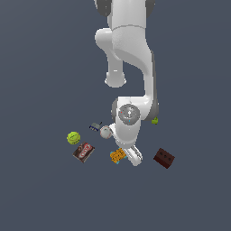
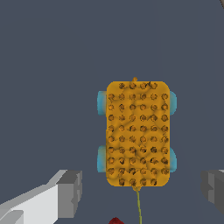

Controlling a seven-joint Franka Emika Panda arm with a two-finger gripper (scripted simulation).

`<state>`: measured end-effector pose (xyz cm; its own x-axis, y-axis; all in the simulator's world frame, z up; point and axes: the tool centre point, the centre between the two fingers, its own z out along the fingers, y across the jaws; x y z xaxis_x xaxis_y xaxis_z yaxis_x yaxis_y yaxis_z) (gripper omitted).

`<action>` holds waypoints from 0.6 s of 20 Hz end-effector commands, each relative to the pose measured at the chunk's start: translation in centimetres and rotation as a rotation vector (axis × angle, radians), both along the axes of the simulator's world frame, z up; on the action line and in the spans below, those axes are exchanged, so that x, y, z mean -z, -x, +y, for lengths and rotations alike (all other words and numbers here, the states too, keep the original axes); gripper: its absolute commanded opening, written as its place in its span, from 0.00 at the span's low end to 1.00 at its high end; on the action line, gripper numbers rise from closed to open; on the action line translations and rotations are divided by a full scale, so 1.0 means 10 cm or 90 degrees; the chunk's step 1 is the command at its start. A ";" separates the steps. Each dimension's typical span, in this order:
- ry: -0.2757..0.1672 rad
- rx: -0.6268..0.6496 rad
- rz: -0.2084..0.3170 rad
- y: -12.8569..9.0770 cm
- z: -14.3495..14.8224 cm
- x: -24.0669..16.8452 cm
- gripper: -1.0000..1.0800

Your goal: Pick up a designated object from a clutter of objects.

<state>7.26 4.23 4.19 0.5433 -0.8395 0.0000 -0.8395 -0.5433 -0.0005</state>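
The designated object, a flat orange block (image 2: 138, 133) with a studded grid top and cyan-blue pieces along its long sides, lies on the dark floor. In the exterior view the orange block (image 1: 117, 155) sits in the middle of the clutter of objects, right beside the lowered hand. My gripper (image 2: 142, 192) is open, with one grey finger (image 2: 70, 194) on each side of the block's near end and wide gaps to it. Nothing is held. In the exterior view the gripper (image 1: 130, 158) hangs low just to the exterior view's right of the block.
A yellow-green ball (image 1: 73, 137) and a brown-red packet (image 1: 83, 152) lie to the exterior view's left. A white baseball (image 1: 106, 132) and a small dark item (image 1: 95, 127) sit behind the block. A dark red brick (image 1: 164, 158) and a tiny green piece (image 1: 154, 120) lie right.
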 end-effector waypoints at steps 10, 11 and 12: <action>0.000 0.001 0.000 0.00 0.00 0.27 0.00; 0.000 0.001 0.000 0.00 0.00 0.27 0.00; 0.000 0.001 0.000 0.00 0.00 0.27 0.00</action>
<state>7.31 4.26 1.59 0.5417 -0.8406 -0.0001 -0.8406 -0.5417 -0.0005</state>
